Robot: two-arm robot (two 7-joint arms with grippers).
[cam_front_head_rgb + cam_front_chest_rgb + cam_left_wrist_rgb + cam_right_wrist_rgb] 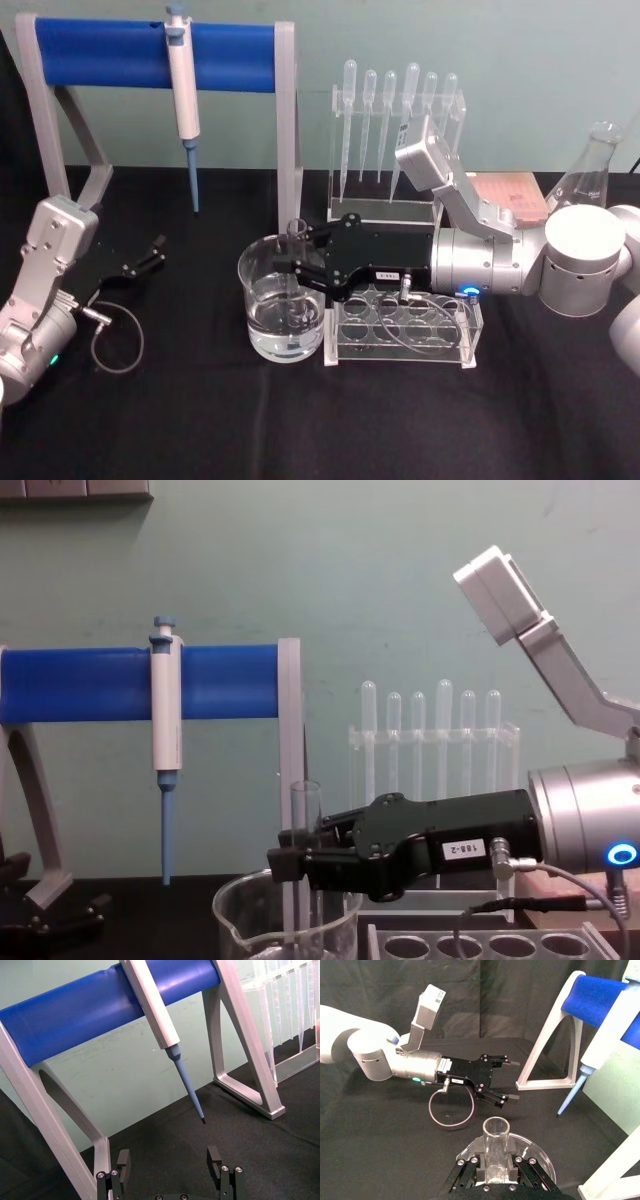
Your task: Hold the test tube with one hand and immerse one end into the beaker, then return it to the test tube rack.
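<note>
Test tube upright, lower end inside beaker, pinched by right gripper fingers. Test tube rack just beside beaker, under right wrist. Micropipette, pipettes behind. Left gripper fingers apart, empty, well apart, low over bench.

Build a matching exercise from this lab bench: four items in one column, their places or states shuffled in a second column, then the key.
Column one
1. clear glass test tube
2. white-and-blue micropipette
3. clear plastic test tube rack
4. black two-fingered left gripper

Column two
A. hangs on the blue bar of the stand
B. fingers open, low at the robot's left
C. held upright by the black right gripper, lower end inside the wide clear glass beaker
D. stands on the black table beside the beaker, visible holes empty

Pairs: 1-C, 2-A, 3-D, 4-B
</note>
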